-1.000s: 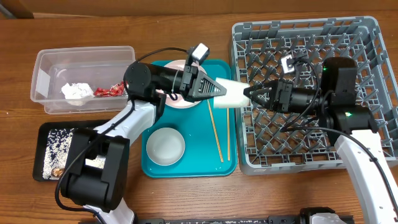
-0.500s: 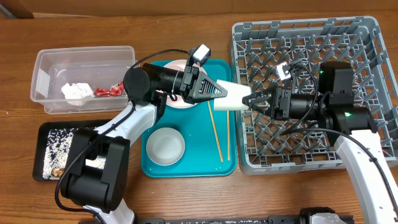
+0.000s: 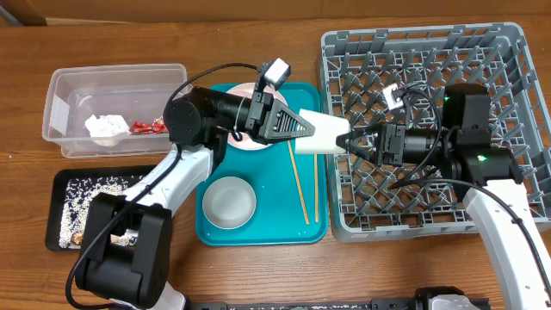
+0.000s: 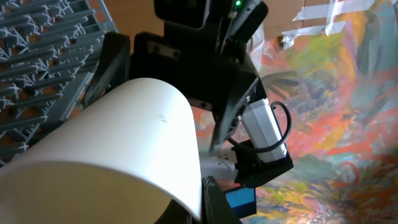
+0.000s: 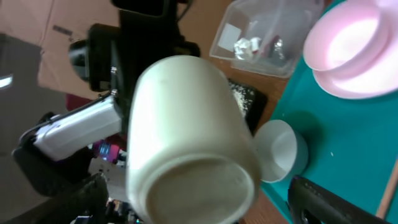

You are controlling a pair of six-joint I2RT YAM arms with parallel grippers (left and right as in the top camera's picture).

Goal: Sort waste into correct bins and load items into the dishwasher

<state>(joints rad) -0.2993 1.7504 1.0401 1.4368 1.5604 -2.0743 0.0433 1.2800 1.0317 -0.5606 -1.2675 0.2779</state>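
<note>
- The wooden table (image 3: 258,34) fills the overhead view, brown and grained. In the left wrist view the background is a surface (image 4: 348,93) painted in swirls of orange, yellow and blue.
- The grey dish rack (image 3: 413,34) sits on the table's right side, with a grid floor of upright pegs.
- The teal tray (image 3: 271,215) lies just left of the rack, near the table's middle.
- The clear tub (image 3: 112,71) stands at the far left, well apart from the rack.
- The black tray (image 3: 112,174) lies in front of the tub, at the left edge of the table.
- The left gripper (image 3: 303,129) points right over the teal tray, its jaws clamped on the wall of the white cup (image 3: 323,135).
- The right gripper (image 3: 355,140) reaches left from over the rack. Its jaws are spread wide at the cup's base (whether they touch it I cannot tell).
- The pink plate (image 5: 348,56) rests at the back of the teal tray, partly under the left gripper.
- The white bowl (image 3: 228,202) sits upright at the tray's front left.
- The cup lies on its side in the air, over the tray's right edge and beside the rack.
- The chopsticks (image 3: 298,185) lie lengthwise on the tray's right half.
- The napkin (image 3: 105,126) lies crumpled inside the tub.
- The red wrapper (image 3: 148,127) lies just beside it in the tub.
- The rice scraps (image 3: 86,200) are scattered in the black tray.
</note>
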